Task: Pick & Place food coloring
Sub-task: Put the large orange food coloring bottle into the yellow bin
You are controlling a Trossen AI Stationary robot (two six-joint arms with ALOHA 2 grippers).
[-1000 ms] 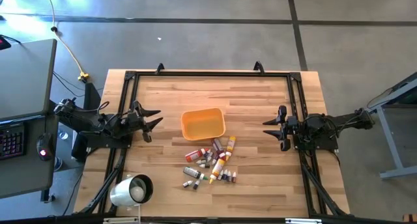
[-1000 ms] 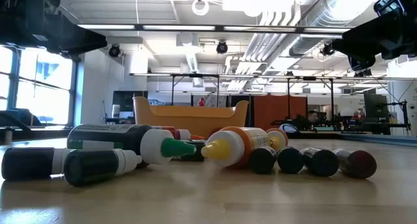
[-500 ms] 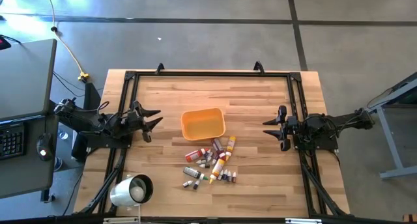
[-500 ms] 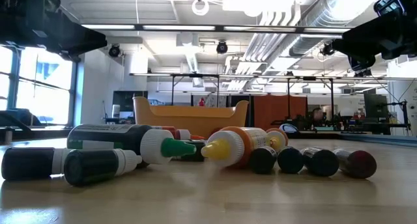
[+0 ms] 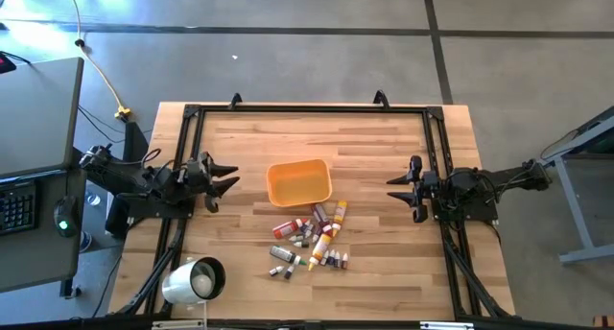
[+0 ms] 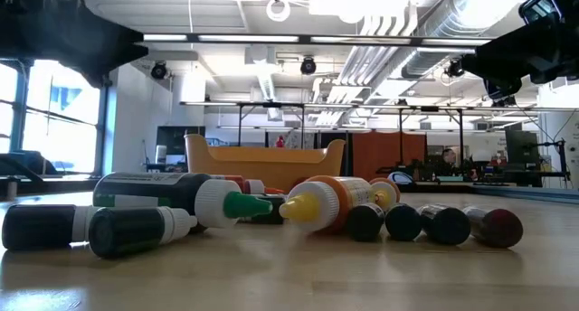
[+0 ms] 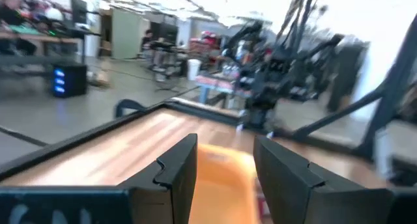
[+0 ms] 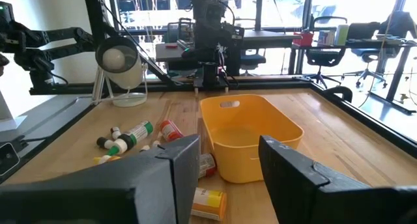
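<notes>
Scattered small food coloring bottles (image 5: 312,239), red, yellow, brown and dark with pale caps, are seen lying in a loose heap on the wooden table (image 5: 384,272), just below centre of the high view and just beside the square orange plastic tray (image 5: 298,182). The left gripper (image 5: 223,177) is held at mid-left and the right gripper (image 5: 399,188) at mid-right, each well apart from the heap. Both sets of fingers are seen parted with a clear gap, and nothing is held in either. No bottle appears to be in the tray, so the first pick is judged not yet begun. A reach toward one outlying bottle is called for next.
</notes>
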